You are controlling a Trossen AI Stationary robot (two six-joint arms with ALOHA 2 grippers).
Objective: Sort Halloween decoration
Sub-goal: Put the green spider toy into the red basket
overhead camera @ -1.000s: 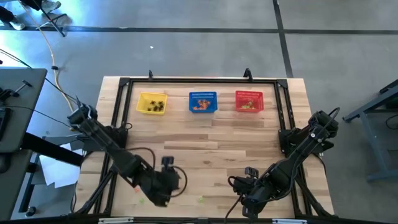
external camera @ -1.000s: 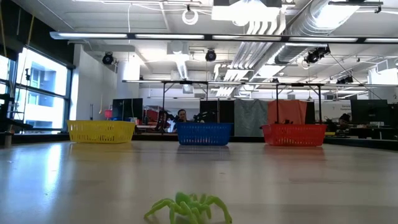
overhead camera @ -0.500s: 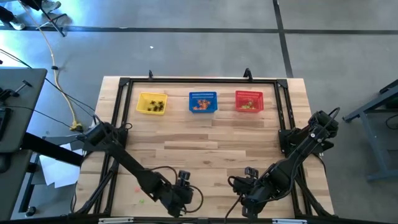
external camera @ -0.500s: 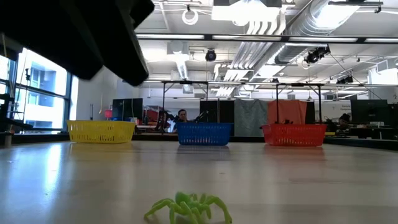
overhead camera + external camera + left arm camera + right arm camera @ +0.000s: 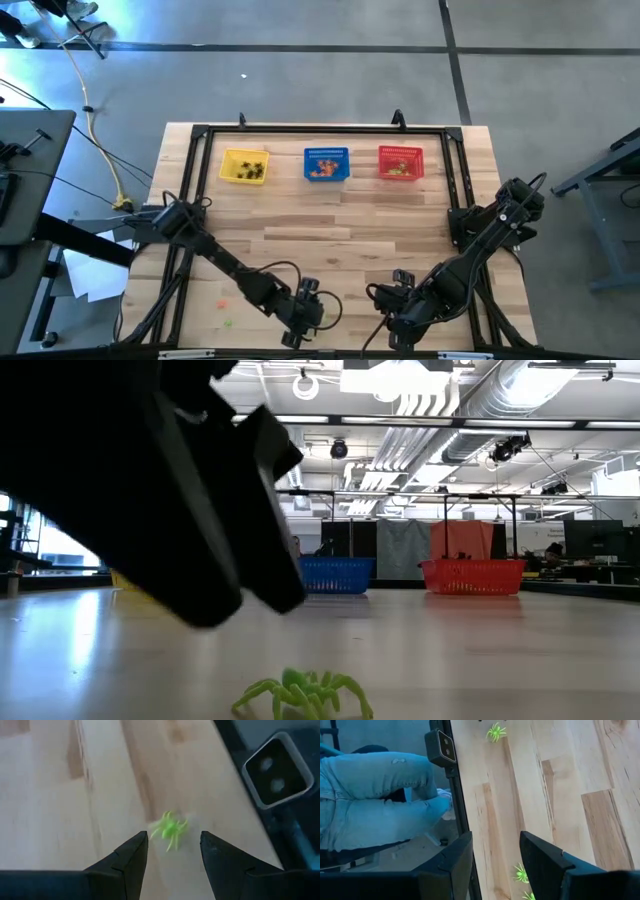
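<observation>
Pale wood table (image 5: 330, 225), green spider (image 5: 170, 827) between wide left jaws; right jaws wide.

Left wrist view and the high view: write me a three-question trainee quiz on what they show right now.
1. True or false: the left end effector is open, with the green spider lying on the table just beyond its fingertips.
2. Multiple choice: in the high view, which basket stands between the other two? A yellow basket; B blue basket; C red basket.
3. Fill in: the right end effector waits near the table's ____ edge, the side away from the baskets.

Key: 1 true; 2 B; 3 near.
</observation>
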